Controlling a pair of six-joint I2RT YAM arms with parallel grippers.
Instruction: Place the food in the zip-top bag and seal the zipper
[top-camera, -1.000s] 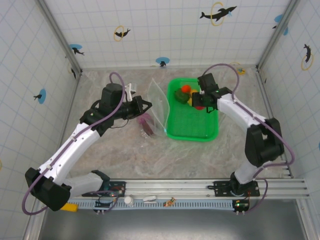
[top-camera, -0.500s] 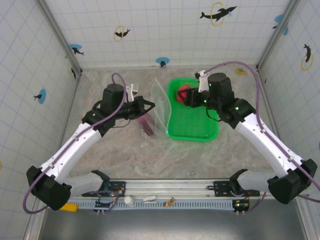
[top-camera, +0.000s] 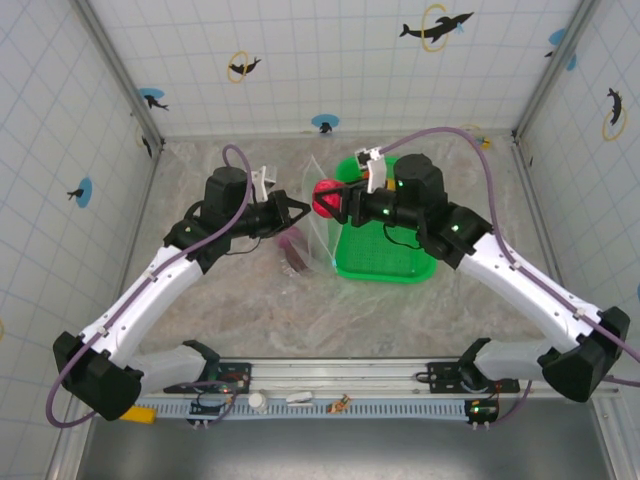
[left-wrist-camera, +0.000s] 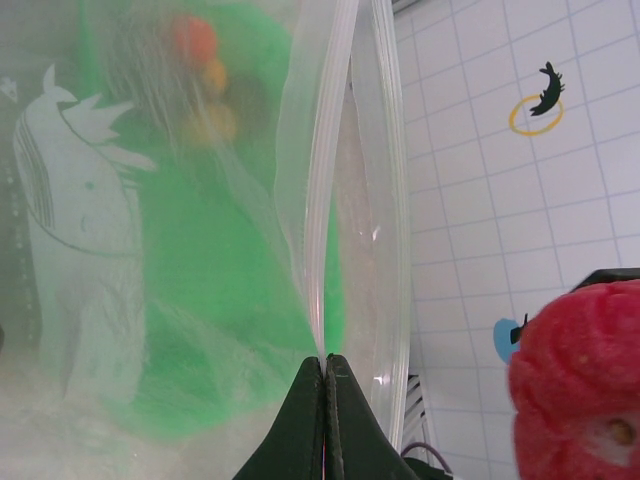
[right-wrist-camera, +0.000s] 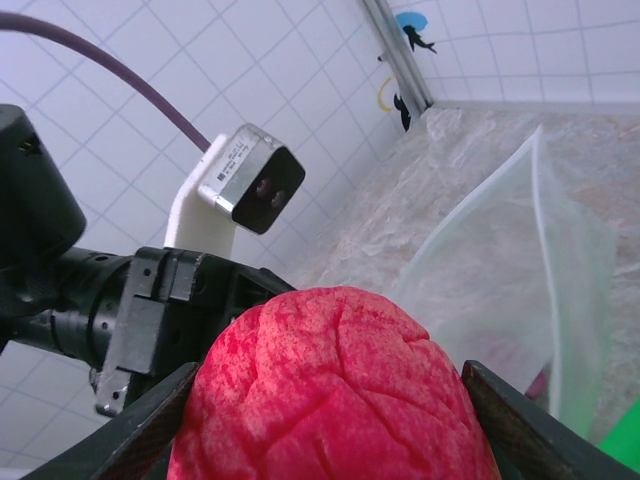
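My right gripper (top-camera: 328, 199) is shut on a red, wrinkled toy food (top-camera: 325, 197), held in the air just right of the zip-top bag (top-camera: 318, 222). In the right wrist view the red food (right-wrist-camera: 335, 385) sits between both fingers (right-wrist-camera: 135, 430), with the clear bag (right-wrist-camera: 505, 260) beyond it. My left gripper (left-wrist-camera: 324, 366) is shut on the bag's upper edge and holds it upright. The pale zipper (left-wrist-camera: 322, 190) runs away from the pinch, and the mouth gapes to its right. A dark maroon food (top-camera: 293, 251) lies inside the bag. Orange food (left-wrist-camera: 193, 38) and yellow food (left-wrist-camera: 213, 122) show blurred through the plastic.
The bright green mesh basket (top-camera: 388, 252) stands right of the bag, partly under my right arm. White tiled walls enclose the marbled table (top-camera: 300, 310). The left wrist camera block (right-wrist-camera: 250, 178) is close in front of the red food.
My right arm lifted the red food out of the basket and carried it left to the bag's mouth. My left gripper kept its hold on the bag.
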